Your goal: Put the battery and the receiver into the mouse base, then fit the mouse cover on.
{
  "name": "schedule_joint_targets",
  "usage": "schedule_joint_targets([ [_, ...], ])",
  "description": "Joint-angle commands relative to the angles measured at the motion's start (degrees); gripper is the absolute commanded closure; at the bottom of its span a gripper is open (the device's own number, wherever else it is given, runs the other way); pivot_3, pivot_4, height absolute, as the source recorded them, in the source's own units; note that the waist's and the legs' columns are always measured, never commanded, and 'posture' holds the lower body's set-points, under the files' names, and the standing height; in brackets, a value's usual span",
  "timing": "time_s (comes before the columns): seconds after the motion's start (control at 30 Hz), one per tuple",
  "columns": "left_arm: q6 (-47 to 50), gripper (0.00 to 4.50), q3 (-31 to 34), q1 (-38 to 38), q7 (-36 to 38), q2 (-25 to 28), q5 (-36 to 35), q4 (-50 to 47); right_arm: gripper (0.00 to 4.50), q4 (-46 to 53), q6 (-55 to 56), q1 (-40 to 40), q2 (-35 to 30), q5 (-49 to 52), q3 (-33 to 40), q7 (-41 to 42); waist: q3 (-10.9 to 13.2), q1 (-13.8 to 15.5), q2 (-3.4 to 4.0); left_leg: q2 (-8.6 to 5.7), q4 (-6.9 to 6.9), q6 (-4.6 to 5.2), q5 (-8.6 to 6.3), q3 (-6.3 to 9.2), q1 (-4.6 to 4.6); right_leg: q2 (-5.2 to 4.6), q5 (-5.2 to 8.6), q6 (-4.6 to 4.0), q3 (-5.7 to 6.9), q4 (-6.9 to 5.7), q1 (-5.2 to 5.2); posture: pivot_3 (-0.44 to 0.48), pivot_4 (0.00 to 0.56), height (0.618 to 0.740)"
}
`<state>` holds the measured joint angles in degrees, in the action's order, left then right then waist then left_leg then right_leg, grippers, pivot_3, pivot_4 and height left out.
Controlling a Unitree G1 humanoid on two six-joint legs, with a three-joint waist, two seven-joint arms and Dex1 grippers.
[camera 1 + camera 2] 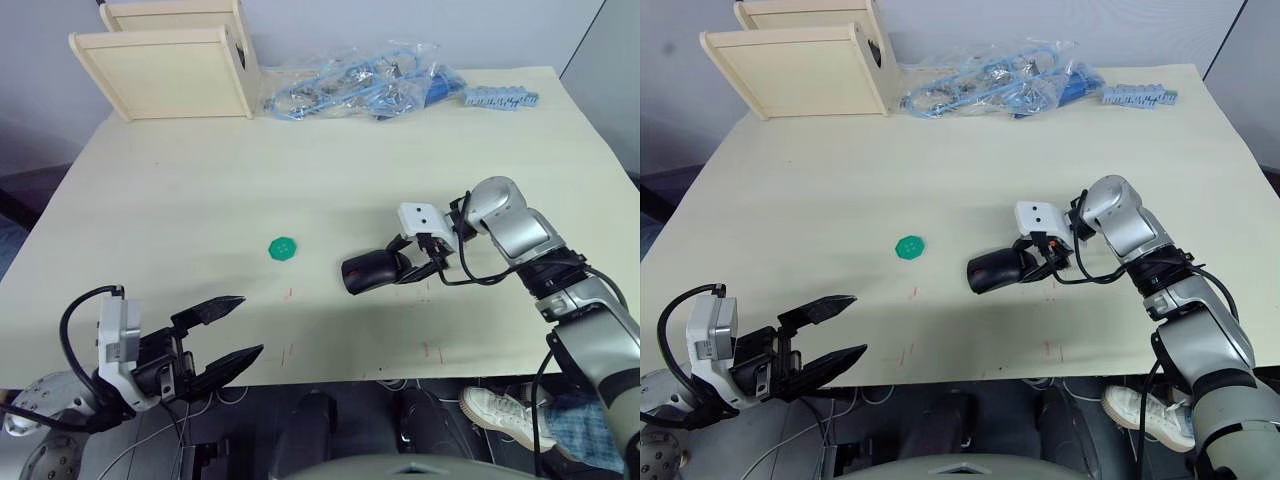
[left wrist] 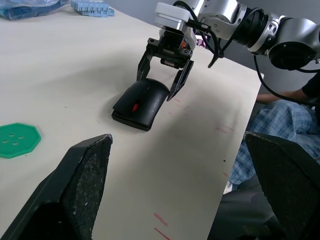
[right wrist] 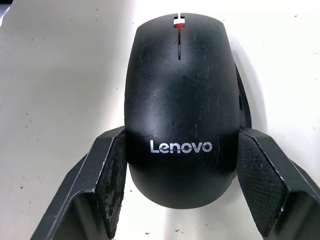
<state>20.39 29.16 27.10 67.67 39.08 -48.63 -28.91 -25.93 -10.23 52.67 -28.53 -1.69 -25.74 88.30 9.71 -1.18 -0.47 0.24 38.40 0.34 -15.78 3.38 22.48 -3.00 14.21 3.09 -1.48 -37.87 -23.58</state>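
Note:
The mouse cover (image 3: 180, 100), a glossy black shell with a pale logo, lies on top of the mouse base (image 2: 127, 120) on the table, right of centre. A dark rim of the base shows under the shell. My right gripper (image 1: 408, 262) straddles the rear of the cover, its pads (image 3: 112, 175) pressed against both sides. Near the table's front left edge my left gripper (image 1: 250, 324) hovers open with nothing between its fingers, far from the mouse. The battery and the receiver are hidden.
A flat green disc (image 1: 283, 248) lies left of the mouse. Wooden boxes (image 1: 165, 70) stand at the back left, clear bags of blue parts (image 1: 370, 85) and a blue strip (image 1: 500, 97) at the back. A person's shoe (image 1: 500, 410) shows past the front right edge.

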Motion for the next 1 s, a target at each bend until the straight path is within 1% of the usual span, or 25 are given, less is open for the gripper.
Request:
schedule_joint_targets([
  [0.03, -1.3, 0.0, 1.3, 0.5, 0.2, -0.1, -0.7, -2.1, 1.34, -0.6, 1.6, 2.1, -0.1, 0.0, 0.2, 1.4, 0.0, 0.0, 0.01, 0.0, 0.0, 0.0, 0.0, 0.0, 0.0, 0.0, 0.0, 0.0, 0.0, 0.0, 0.0, 0.0, 0.15, 0.74],
  [0.37, -1.7, 0.0, 1.1, 0.8, 0.2, -0.2, -0.5, -2.1, 1.34, -4.5, 5.6, 5.5, 0.9, -0.7, -0.1, 3.4, 0.0, 0.0, 0.03, 0.0, 0.0, 0.0, 0.0, 0.0, 0.0, 0.0, 0.0, 0.0, 0.0, 0.0, 0.0, 0.0, 0.15, 0.74],
  [0.6, -2.0, 0.0, 1.2, 1.5, 0.1, -0.3, -0.5, -2.4, 1.34, -4.5, 4.0, 6.8, 0.5, 1.9, -0.7, 4.2, 0.0, 0.0, 0.05, 0.0, 0.0, 0.0, 0.0, 0.0, 0.01, 0.0, -0.01, -0.01, 0.0, 0.0, -0.02, 0.0, 0.15, 0.74],
  [0.8, -2.1, 0.0, 1.2, 1.5, 0.0, -0.3, -0.6, -2.4, 1.34, -6.7, 5.4, 7.7, 0.5, 1.9, -1.0, 4.2, 0.0, 0.0, 0.05, 0.0, 0.0, 0.0, 0.0, 0.0, 0.01, -0.01, -0.01, -0.01, 0.0, 0.0, -0.02, 0.0, 0.15, 0.74],
  [1.0, -2.2, 0.0, 1.2, 1.5, 0.4, -0.1, -0.5, -2.1, 1.34, -10.4, 9.6, 9.7, 0.0, 3.2, -4.1, 4.2, 0.1, -0.3, 0.08, 0.0, -0.01, -0.01, 0.0, -0.01, 0.01, -0.01, -0.01, -0.02, 0.0, 0.0, -0.04, 0.0, 0.15, 0.74],
])
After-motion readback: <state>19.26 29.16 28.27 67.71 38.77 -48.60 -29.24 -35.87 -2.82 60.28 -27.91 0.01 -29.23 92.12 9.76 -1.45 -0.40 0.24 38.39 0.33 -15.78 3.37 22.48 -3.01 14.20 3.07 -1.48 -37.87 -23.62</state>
